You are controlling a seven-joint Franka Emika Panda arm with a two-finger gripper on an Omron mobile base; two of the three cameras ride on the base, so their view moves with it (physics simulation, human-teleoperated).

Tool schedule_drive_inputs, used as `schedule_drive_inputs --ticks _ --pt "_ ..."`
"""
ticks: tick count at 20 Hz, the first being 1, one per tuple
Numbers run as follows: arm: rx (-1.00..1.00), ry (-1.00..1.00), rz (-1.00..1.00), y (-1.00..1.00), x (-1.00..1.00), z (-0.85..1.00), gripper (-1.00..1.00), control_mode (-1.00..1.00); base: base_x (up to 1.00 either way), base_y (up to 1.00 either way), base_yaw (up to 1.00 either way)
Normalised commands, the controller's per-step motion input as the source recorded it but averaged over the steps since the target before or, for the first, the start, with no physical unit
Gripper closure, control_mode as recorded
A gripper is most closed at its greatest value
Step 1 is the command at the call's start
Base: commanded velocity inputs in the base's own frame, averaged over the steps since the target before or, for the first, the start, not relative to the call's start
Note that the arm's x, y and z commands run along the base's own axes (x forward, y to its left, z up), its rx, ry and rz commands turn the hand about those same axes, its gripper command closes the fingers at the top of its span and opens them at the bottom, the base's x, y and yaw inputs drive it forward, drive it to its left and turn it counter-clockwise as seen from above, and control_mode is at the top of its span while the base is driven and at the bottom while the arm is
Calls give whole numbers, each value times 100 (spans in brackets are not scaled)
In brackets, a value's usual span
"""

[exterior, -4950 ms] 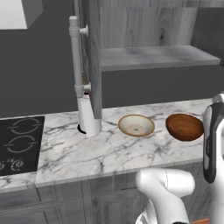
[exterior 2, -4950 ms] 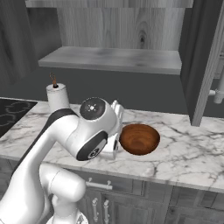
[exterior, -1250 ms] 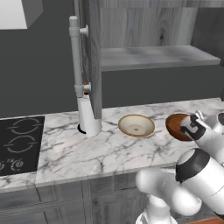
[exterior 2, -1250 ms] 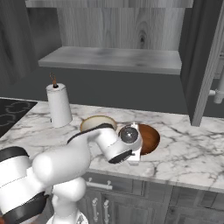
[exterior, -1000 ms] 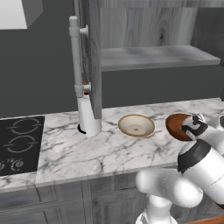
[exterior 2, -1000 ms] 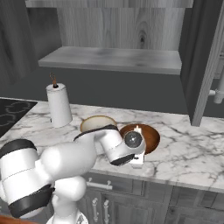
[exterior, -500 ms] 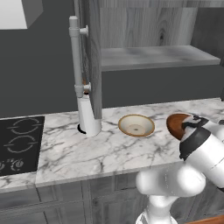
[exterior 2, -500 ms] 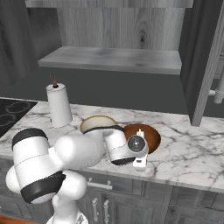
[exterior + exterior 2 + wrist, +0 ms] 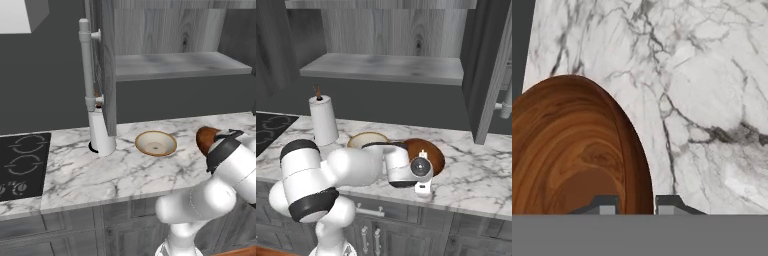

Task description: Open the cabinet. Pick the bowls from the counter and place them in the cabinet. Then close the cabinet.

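Observation:
The glossy reddish-brown bowl (image 9: pixel 572 155) is tilted in my gripper, lifting off the white marble counter (image 9: pixel 707 100). My gripper (image 9: pixel 637 205) straddles its near rim, one fingertip (image 9: pixel 604 204) inside the bowl and the other outside, shut on the wall. From the base views my white wrist covers the front of this bowl (image 9: pixel 428 150) (image 9: pixel 205 139). The shallow cream bowl (image 9: pixel 156 143) with its tan rim rests to the left of it, apart from the arm. The grey wood-grain cabinet (image 9: pixel 180 65) above stands open, with a bare grey shelf.
A white paper-towel roll (image 9: pixel 323 121) stands on the counter left of the cream bowl. The open left cabinet door (image 9: pixel 105 75) hangs over it, and the right door (image 9: pixel 491 70) juts out at the far right. A black cooktop (image 9: pixel 20 165) lies at the left end.
My hand has come down onto the reddish-brown bowl's front rim and the elbow has swung right. The reddish-brown bowl has tilted and shifted right; the cream bowl has not moved.

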Motion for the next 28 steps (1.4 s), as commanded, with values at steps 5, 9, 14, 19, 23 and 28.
schedule_drive_inputs --ticks 5,9,14,19,23,28 --pt "0 -13 0 -9 -29 4 100 -100 0 0 0" --pt "0 -23 2 -3 -46 41 100 -100 0 0 0" --pt "0 -12 4 0 -22 64 100 -100 0 0 0" --pt "0 -8 7 0 -23 58 100 -100 0 0 0" --pt "0 -10 9 0 -36 56 100 -100 0 0 0" --pt "0 -11 8 0 -38 59 100 -100 0 0 0"
